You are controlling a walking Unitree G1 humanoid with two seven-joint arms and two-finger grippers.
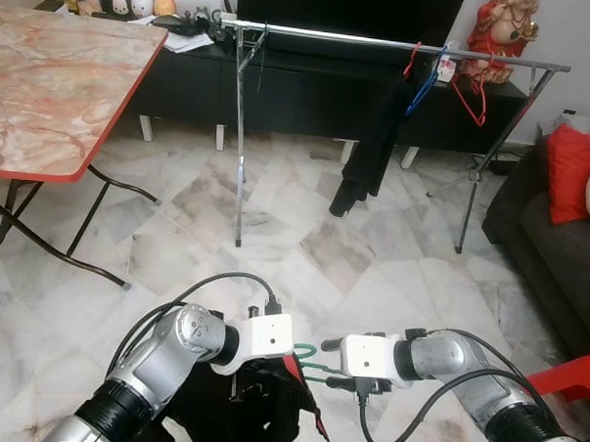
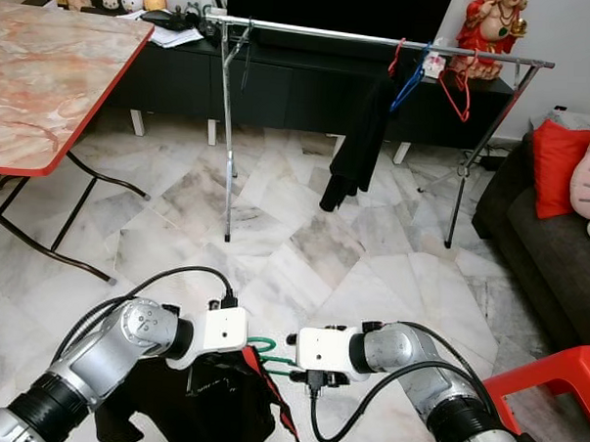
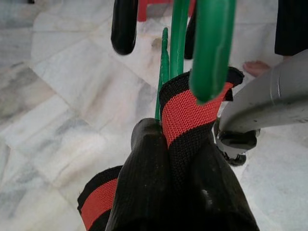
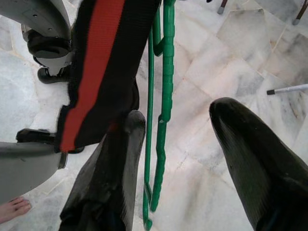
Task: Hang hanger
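Note:
A green hanger [image 1: 307,355] carrying a black garment with red trim [image 1: 253,407] hangs low in front of me, between my two arms. My left gripper [image 3: 175,139] is shut on the garment's red-and-black collar [image 3: 185,113], just under the hanger's hook [image 3: 211,43]. My right gripper [image 4: 180,113] is open, and the hanger's green bars [image 4: 161,120] pass between its spread fingers without touching them. Across the room stands a metal clothes rack [image 1: 381,41] holding a black garment [image 1: 370,146], a blue hanger [image 1: 423,86] and a red hanger [image 1: 473,100].
A marble-topped folding table [image 1: 46,83] stands at the left. At the right are a dark sofa [image 1: 558,242] with a red cushion [image 1: 572,160], and a red plastic seat [image 1: 574,375] near my right arm. A person's bare foot [image 4: 14,209] is close behind. Open marble floor [image 1: 303,251] leads to the rack.

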